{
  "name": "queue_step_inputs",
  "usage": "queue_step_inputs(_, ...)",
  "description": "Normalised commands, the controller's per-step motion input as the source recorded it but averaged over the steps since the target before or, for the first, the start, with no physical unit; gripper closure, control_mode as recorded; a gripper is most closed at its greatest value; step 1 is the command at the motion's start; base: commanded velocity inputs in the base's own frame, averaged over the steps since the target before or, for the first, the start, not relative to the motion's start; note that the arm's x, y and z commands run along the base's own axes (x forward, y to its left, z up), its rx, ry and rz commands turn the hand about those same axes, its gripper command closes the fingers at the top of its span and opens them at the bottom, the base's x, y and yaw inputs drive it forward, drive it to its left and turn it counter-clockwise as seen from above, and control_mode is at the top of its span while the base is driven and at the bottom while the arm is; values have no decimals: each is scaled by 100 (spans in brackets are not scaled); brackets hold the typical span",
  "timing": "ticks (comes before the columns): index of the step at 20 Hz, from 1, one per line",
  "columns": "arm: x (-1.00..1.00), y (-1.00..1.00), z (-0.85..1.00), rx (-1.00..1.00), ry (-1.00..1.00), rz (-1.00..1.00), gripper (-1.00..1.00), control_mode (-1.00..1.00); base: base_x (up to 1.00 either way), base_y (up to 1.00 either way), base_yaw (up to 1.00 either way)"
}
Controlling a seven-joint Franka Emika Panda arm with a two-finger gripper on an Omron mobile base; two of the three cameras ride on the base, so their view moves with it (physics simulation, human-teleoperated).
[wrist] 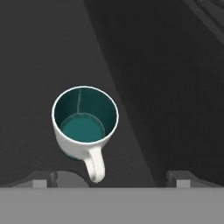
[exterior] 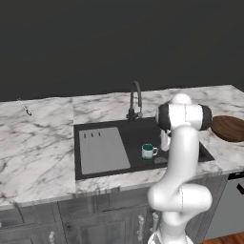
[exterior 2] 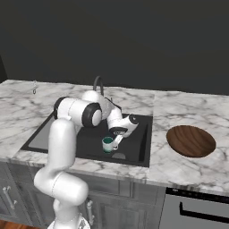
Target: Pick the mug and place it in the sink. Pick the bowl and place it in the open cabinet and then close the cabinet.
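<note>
My fingers [wrist: 112,178] stand wide apart and grip nothing — in the hand view one dark tip [wrist: 40,179] rises at the lower left and the other at the lower right, with the mug [wrist: 85,124] between and beyond them, touching neither. The mug stands upright on the dark floor of the sink [exterior: 138,138], its teal inside facing up at me and its white handle pointing toward my hand.

From the left base view the mug [exterior: 148,151] sits in the black basin, just right of the grey ribbed drainboard [exterior: 102,150], with the dark arched faucet [exterior: 136,101] behind it at the back rim. My white arm [exterior: 178,167] rises in front of the sink's right half and hides my hand there.

From the right base view my hand [exterior 2: 120,132] hangs low in the sink [exterior 2: 143,134], just above and beside the mug [exterior 2: 108,144], which stands near the basin's front wall.

The bowl [exterior 2: 191,141] — wide, dark-brown wood — rests on the marble tabletop [exterior 2: 179,112] to the right of the sink, well apart from the mug and from my hand. In the left base view the bowl [exterior: 229,127] lies at the right edge, partly cut off by the frame.
</note>
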Motion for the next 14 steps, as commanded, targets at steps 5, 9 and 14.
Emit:
queue_step_inputs(5,-3,-30,72,0,3,-23,-100,-100,0,0,0)
queue_step_inputs(9,-13,-17,84,0,5,-18,-100,-100,0,0,0)
queue_step_inputs(14,-32,0,83,0,4,-16,-100,-100,0,0,0)
